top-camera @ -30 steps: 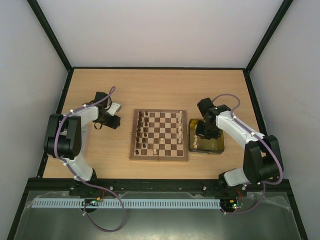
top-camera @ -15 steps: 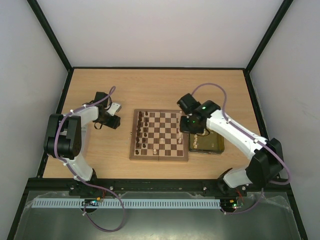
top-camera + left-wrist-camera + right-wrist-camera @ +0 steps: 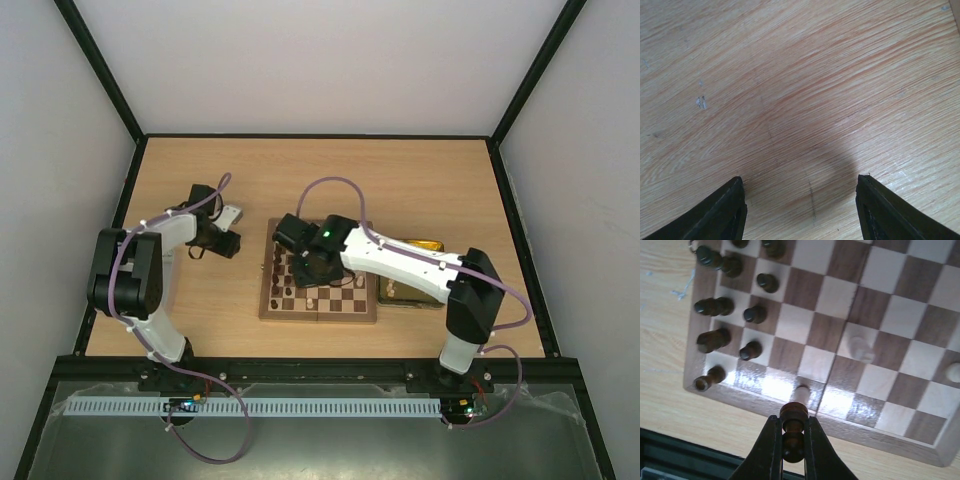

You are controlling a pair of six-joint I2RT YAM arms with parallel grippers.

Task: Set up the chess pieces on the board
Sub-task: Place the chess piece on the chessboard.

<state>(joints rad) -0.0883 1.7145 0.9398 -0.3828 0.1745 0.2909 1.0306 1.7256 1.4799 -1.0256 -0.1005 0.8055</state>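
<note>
Pinches 1 dark chess piece (image 3: pixel 793 432) in the right claw (image 3: pixel 793 419), jaws narrow on the turned stem just under the head; cannot tell whether upright or tilted. Hangs above the near-left part of the board (image 3: pixel 880 437), close to other dark pieces (image 3: pixel 715 305) crowded into the 2 leftmost columns, with 1 pale piece (image 3: pixel 860 347) farther toward the middle. Keeps the left claw (image 3: pixel 800 200) spread wide, holding nothing, over bare surface (image 3: pixel 790 75) well left of the board. Judging by looks: light, stiff, smooth varnished wood, probably slippery and easy to tip on so small a base. Best taken at the thin waist from above, squarely between the pads. Calls for a low, gentle release to avoid knocking the close-packed neighbours.
</note>
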